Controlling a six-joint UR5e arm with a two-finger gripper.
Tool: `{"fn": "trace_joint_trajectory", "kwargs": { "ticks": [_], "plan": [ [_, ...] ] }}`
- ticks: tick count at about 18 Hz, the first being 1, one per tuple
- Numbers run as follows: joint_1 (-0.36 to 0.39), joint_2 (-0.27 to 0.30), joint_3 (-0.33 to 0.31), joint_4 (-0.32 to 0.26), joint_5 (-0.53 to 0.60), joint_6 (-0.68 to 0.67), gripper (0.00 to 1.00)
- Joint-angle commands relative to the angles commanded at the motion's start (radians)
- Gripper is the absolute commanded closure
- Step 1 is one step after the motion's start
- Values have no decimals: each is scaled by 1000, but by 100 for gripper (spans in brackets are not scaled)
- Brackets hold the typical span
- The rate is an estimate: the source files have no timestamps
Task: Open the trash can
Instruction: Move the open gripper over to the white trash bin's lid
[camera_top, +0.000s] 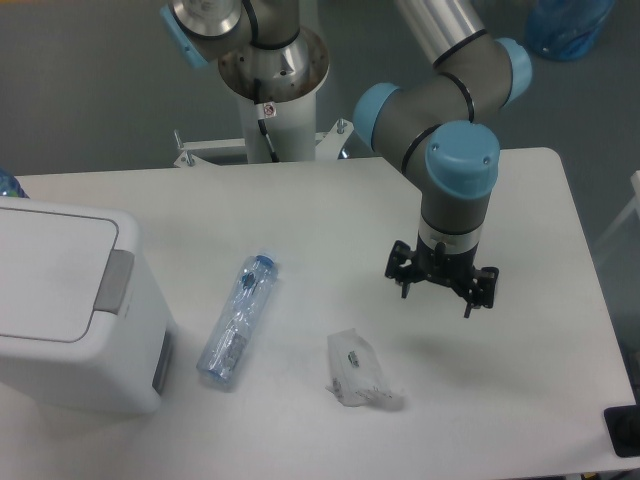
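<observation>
I see the trash can (70, 305) on the left side of the table (330, 210), close to the near edge. It is a big white box with round corners, and part of it runs off the left side of the view. Its flat lid is down. The grey push tab (114, 282) sits on the right edge of the lid, and the grey front tab (161, 361) is lower down on the side that faces right. So the can's front points to the right, toward the middle of the table. From here I can't tell for sure which way its long side runs, because the left part is cut off.

My gripper (437, 292) hangs over the right half of the table, well apart from the trash can. Its two fingers point down and are spread wide, with nothing between them.

Between the can and the gripper lies a clear crushed bottle (238, 319) with a blue cap. It lies on its side, with the cap at the far end. A crumpled clear wrapper (358, 369) lies to the right of the bottle, near the gripper but not touching it.
</observation>
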Motion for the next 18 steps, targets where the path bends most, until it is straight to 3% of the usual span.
{"fn": "trace_joint_trajectory", "kwargs": {
  "ticks": [5, 11, 18],
  "plan": [
    [-38, 17, 70, 3, -60, -219, 0],
    [-112, 92, 94, -3, -89, -361, 0],
    [-285, 133, 123, -5, -98, -494, 0]
  ]
}}
